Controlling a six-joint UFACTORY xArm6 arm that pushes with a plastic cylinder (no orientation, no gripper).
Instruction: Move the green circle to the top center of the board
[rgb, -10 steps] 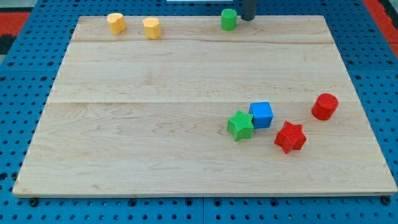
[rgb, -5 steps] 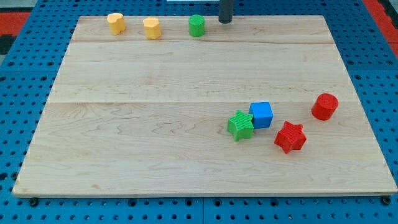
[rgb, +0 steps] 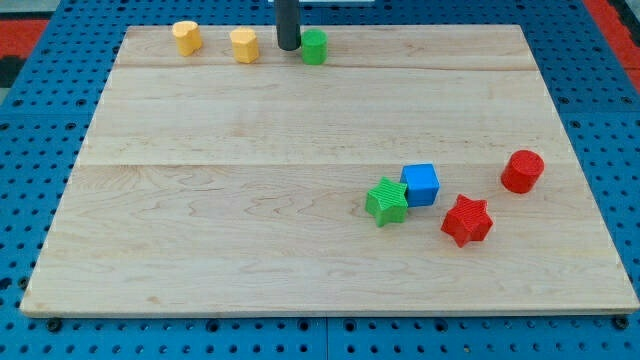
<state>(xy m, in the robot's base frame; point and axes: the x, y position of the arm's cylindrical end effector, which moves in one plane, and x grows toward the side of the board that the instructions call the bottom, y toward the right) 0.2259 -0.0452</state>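
Observation:
The green circle (rgb: 315, 46) stands near the board's top edge, about at its middle. My tip (rgb: 288, 47) is down on the board just left of the green circle, touching or almost touching its left side. The rod rises from there out of the view's top. A yellow block (rgb: 244, 45) stands a little left of my tip.
A second yellow block (rgb: 186, 37) sits near the top left corner. A green star (rgb: 387, 201), a blue cube (rgb: 421, 184), a red star (rgb: 466, 220) and a red cylinder (rgb: 522, 171) lie at the lower right. The wooden board (rgb: 250, 250) rests on a blue pegboard.
The green circle slid left along the top edge from right of centre to the centre. My tip moved left past it, from its right side to its left side.

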